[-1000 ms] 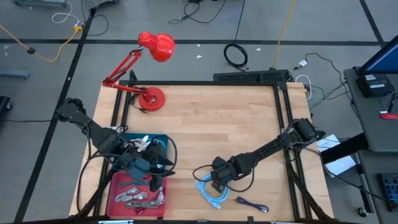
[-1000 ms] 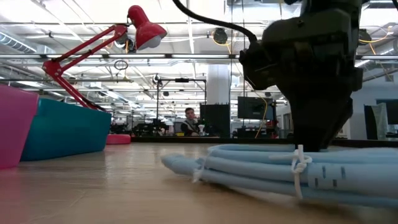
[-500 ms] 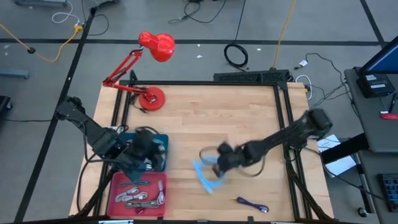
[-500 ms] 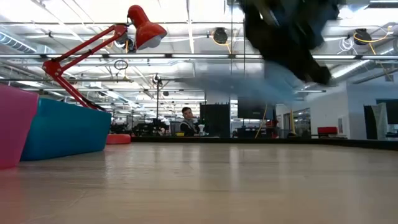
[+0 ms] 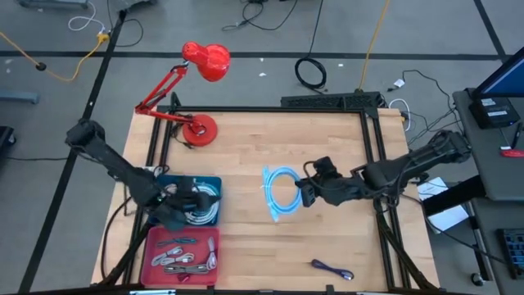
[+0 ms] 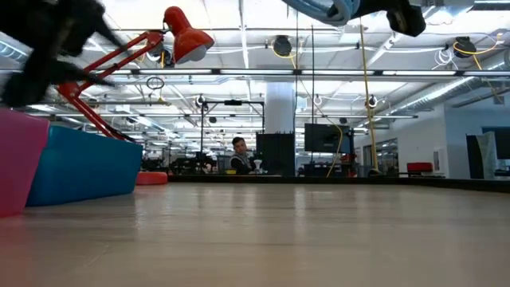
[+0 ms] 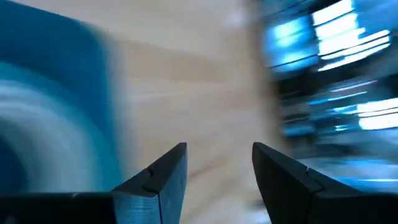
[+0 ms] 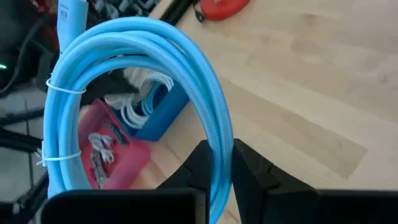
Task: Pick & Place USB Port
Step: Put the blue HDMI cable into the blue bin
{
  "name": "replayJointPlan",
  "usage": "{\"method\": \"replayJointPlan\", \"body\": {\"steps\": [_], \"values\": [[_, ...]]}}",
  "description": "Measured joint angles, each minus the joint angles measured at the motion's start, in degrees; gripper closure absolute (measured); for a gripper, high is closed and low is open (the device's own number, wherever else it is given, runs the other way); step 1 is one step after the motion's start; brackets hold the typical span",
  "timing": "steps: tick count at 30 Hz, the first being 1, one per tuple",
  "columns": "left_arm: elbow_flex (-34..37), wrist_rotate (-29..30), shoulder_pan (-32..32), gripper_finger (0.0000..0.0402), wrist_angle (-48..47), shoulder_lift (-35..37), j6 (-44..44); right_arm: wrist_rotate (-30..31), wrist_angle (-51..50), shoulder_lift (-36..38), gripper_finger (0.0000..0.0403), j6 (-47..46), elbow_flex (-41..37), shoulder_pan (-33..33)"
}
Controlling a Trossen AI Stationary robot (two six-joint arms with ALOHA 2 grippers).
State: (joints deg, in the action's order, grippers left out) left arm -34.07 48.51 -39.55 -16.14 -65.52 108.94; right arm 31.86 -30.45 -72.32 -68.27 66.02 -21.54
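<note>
High view: right gripper (image 5: pixel 304 193) is clamped on the blue cable (image 5: pixel 278 193), lifted mid-table — blue bin (image 5: pixel 214 182) sits at 9 o'clock from it. Left gripper (image 5: pixel 190 203) hangs over that bin. Left wrist view: fingers (image 7: pixel 163 174) apart. Right wrist view: cable pinched, coil upright.

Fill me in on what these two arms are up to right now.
The right gripper is shut on a coiled light-blue cable and holds it in the air over the middle of the wooden table. The left gripper, fingers open and empty, is over the blue bin, which holds white cables. Next to that bin is a pink bin with more cables, and a small purple cable lies near the table's front edge.
</note>
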Motion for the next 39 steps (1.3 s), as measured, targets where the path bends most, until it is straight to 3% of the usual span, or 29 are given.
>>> {"method": "replayJointPlan", "body": {"steps": [2,4,6,8,14,20,25,39], "values": [[8.44,3.21,1.95,0.0218,30.54,-0.67,-12.3,1.03,0.23,0.52,0.0375,0.06,0.02,0.07],[13.47,0.62,5.85,0.0218,54.93,-2.56,-25.22,1.06,0.17,0.4,0.0375,0.28,0.02,0.56],[15.22,-5.79,10.06,0.0218,69.04,-4.19,-32.64,0.89,0.27,-0.1,0.0375,0.38,0.02,0.88],[14.74,-12.65,13.49,0.0218,73.46,-4.38,-35.48,0.87,1.02,-0.46,0.0375,0.41,0.02,1.37],[6.93,-28.76,21.62,0.0218,62.56,-4.48,-35.43,0.89,2.17,-1.43,0.0375,1.41,0.02,2.7],[-1.82,-36.56,25.68,0.0217,53.47,-6.11,-38.57,-0.39,2.41,-1.66,0.0375,1.46,0.04,3.88],[-5.92,-40.88,28.02,0.0217,46.36,-8.63,-38.94,-0.38,2.38,-1.67,0.0375,1.6,0.04,4.43],[-6.77,-44.89,32.11,0.0217,51.36,-10.19,-37.87,-0.38,2.17,-1.66,0.0375,1.72,0.09,5.06]]}}
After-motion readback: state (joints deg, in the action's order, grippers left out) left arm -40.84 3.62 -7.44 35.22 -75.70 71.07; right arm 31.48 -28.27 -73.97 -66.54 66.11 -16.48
